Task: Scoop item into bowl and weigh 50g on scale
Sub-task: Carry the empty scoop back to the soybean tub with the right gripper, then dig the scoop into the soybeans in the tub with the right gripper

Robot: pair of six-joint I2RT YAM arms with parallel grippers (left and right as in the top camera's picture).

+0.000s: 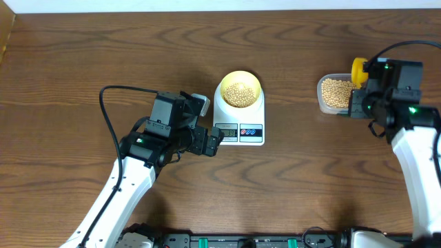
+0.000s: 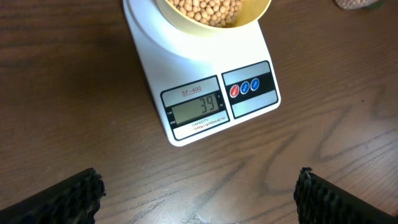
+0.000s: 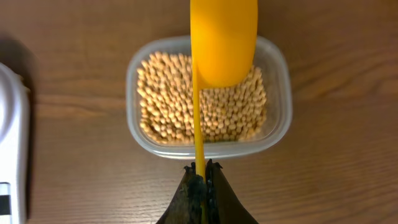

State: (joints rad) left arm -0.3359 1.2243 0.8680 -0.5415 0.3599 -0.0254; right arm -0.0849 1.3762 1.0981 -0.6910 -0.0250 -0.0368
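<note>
- Right pincer (image 3: 202,186) — clamped on yellow scoop (image 3: 224,43) handle; clear tub (image 3: 133,74) of round tan beans (image 3: 168,99) directly ahead, beneath scoop.
- Left pincer (image 2: 199,199) — wide; ahead, white scale (image 2: 161,43) bearing bean-filled pale-yellow bowl (image 1: 256,82).

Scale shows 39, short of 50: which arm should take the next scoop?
Right. The right gripper is shut on the yellow scoop, held above the tub of beans. The left gripper is open and empty, just facing the scale.

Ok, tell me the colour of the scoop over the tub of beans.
Yellow-orange. The scoop shows best in the right wrist view.
</note>
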